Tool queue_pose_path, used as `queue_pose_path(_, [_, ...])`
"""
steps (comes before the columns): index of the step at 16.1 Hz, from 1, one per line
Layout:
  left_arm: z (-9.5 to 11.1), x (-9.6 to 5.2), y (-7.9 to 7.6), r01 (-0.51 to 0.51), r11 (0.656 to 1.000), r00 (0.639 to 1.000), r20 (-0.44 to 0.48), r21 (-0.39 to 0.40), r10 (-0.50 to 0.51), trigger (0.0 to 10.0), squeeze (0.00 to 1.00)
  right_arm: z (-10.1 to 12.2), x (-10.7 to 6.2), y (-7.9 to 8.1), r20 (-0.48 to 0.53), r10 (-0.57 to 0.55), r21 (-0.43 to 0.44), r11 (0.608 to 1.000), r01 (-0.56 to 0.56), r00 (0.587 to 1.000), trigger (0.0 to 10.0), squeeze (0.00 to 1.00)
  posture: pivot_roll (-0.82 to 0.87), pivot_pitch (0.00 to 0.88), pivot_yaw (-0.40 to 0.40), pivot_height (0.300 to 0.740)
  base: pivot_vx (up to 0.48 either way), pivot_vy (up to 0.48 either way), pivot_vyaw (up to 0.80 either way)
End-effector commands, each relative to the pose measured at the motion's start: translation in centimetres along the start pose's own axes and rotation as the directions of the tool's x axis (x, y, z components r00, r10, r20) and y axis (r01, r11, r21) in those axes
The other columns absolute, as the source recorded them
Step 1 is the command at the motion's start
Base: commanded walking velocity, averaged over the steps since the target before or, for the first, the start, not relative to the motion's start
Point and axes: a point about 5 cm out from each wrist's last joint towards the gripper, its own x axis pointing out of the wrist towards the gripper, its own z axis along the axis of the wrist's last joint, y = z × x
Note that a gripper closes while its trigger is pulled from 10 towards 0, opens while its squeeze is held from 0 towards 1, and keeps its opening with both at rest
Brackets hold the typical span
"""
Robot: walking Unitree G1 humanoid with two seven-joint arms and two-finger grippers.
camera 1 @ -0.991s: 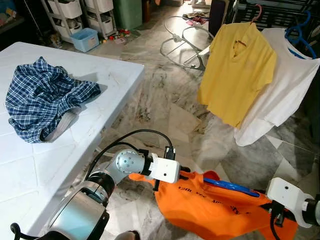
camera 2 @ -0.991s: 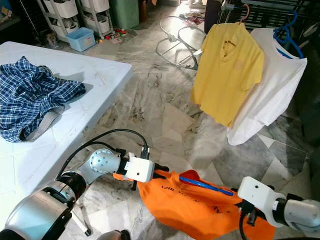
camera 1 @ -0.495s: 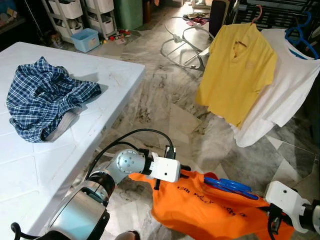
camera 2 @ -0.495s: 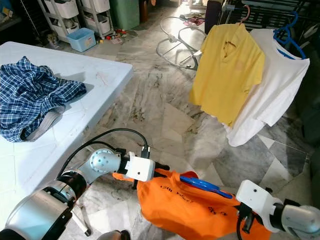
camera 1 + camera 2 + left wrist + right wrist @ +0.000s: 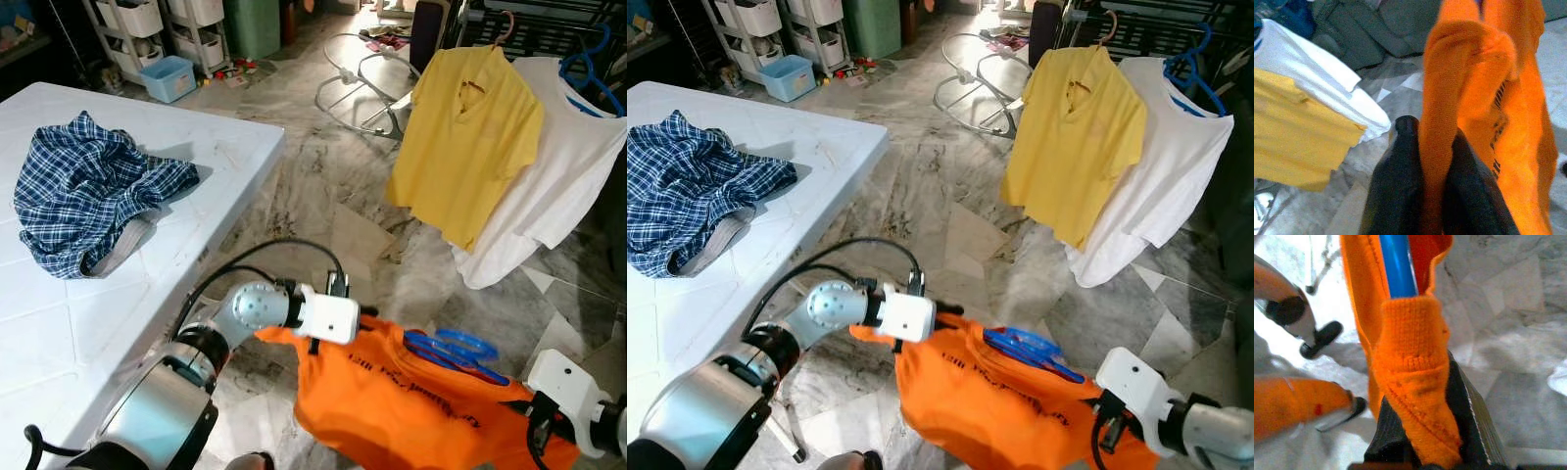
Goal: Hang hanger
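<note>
While the orange shirt (image 5: 411, 401) is held stretched between both sets of jaws, the blue hanger (image 5: 453, 350) is seen lodged in its neck opening. One shoulder is pinched in the left gripper (image 5: 1422, 196), the other in the right gripper (image 5: 1420, 440), jaws closed on cloth. By appearance, hanging remains undone: the rack, carrying a yellow shirt (image 5: 468, 147) and white shirt (image 5: 558, 186), stands well beyond the jaws. A blue bin (image 5: 165, 76) sits further off, contents unclear.
</note>
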Motion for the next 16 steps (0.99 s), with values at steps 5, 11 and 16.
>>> queue_pose_path(5, [0.0,0.2,0.1,-0.018,1.000,1.000,-0.018,0.019,0.018,10.0,1.00,1.7,0.4,0.3,0.111,-0.011,0.017,1.000,0.009,0.994,0.0,0.00,-0.09,0.068,0.015,0.740,0.000,0.000,0.00])
queue_pose_path(11, [-0.1,-0.1,0.3,0.005,0.999,1.000,-0.029,0.046,-0.004,10.0,1.00,1.6,0.8,0.9,0.113,-0.014,0.033,0.999,0.011,0.993,0.0,0.00,-0.09,0.065,0.020,0.740,0.000,0.000,0.00])
queue_pose_path(16, [0.3,-0.1,1.2,-0.057,0.991,0.998,-0.030,0.124,0.061,10.0,1.00,0.8,1.4,2.0,0.067,0.027,0.043,0.999,-0.030,0.997,0.0,0.00,-0.09,0.062,0.023,0.740,0.000,0.000,0.00])
